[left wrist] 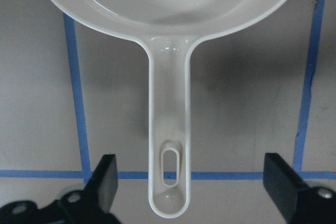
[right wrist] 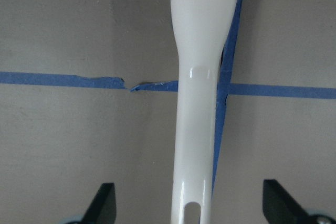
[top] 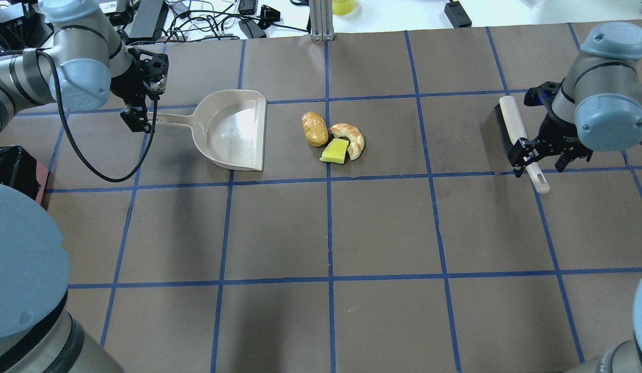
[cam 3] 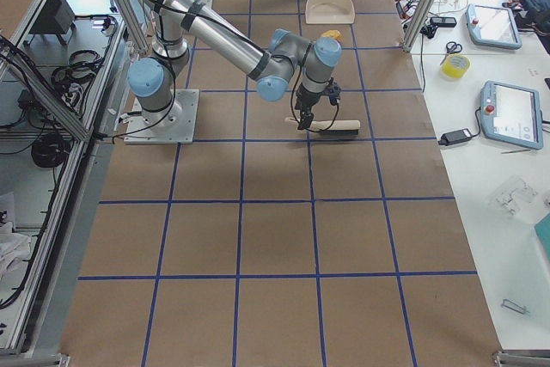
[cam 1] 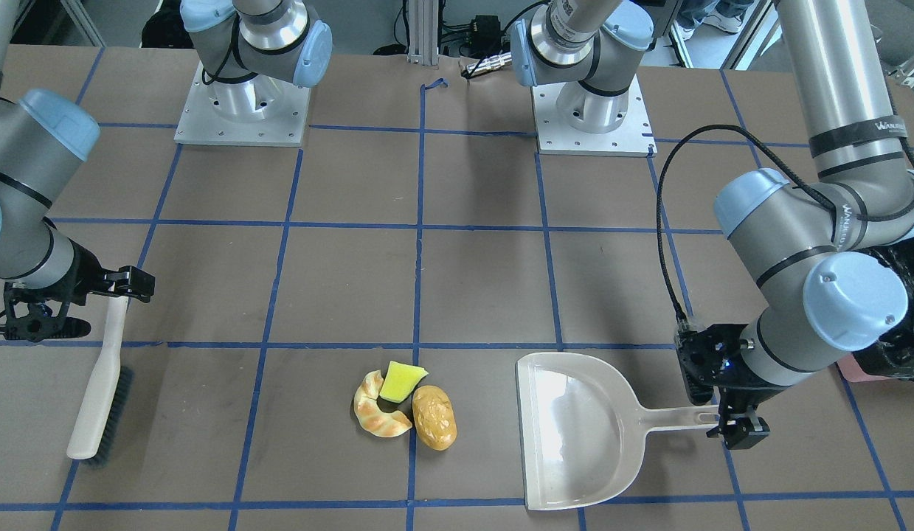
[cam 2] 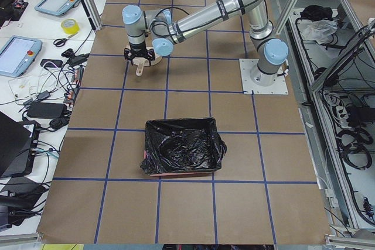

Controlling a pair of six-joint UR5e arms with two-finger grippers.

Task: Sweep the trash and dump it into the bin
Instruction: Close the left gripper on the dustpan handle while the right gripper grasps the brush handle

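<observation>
Three toy food pieces sit bunched together on the brown table (cam 1: 464,280), close to the operators' edge: a tan croissant (cam 1: 379,417), a yellow-green wedge (cam 1: 401,380) tucked into its curve, and a golden-brown potato-like lump (cam 1: 434,418) touching both. All three lie on the bare table, near the open mouth of the beige dustpan (cam 1: 575,435) but apart from it. The dustpan lies flat with its mouth facing the pieces and nothing in it.

At the end of the dustpan's handle (cam 1: 674,418) hovers the left gripper (left wrist: 189,174). Its two fingers stand wide apart on either side of the handle and touch neither side.

Well apart from the trash, toward the robot's right, a cream brush (cam 1: 99,398) with dark bristles lies on the table. The right gripper (right wrist: 189,198) straddles its handle, fingers spread wide and clear of it.

A little farther back on the robot's left, the bin (cam 1: 892,354), a pinkish box lined with a crinkly black bag, is partly hidden behind the left arm's elbow. In the left-end view it stands open, with only the bag showing inside.

Black bands on that arm carry white lettering that reads "WANDE", the rest curving out of sight.

Blue tape lines mark a grid across the table. Farthest off, two square metal base plates (cam 1: 243,118) anchor the arms.
</observation>
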